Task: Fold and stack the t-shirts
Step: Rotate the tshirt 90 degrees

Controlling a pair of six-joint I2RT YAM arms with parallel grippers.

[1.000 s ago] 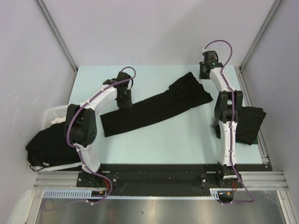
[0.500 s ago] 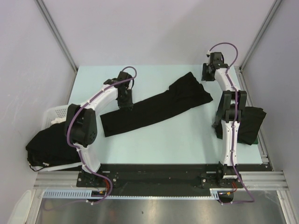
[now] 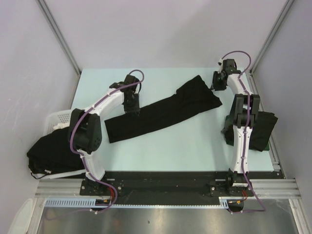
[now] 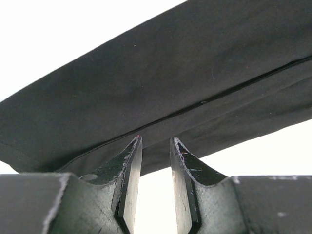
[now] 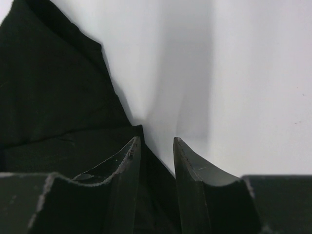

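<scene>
One black t-shirt [image 3: 163, 113], folded into a long band, lies slanted across the pale table [image 3: 185, 146]. My left gripper [image 3: 131, 108] stands at the band's far edge near its left end. In the left wrist view the left gripper [image 4: 156, 141] is open; its tips reach the t-shirt [image 4: 175, 73] edge and bare table shows in the gap. My right gripper [image 3: 216, 84] hovers at the band's right end. It is open [image 5: 156, 141], with a corner of the t-shirt [image 5: 53, 87] under its left finger and partly in the gap.
Dark folded cloth [image 3: 259, 129] lies at the table's right edge beside the right arm. A white slotted basket [image 3: 57, 118] at the left edge has a heap of black cloth [image 3: 48, 153] spilling over it. Metal frame posts rise at the back corners.
The right arm swung a little to the right and its jaws parted slightly wider over the shirt's corner. The left arm and the shirt stayed put.
</scene>
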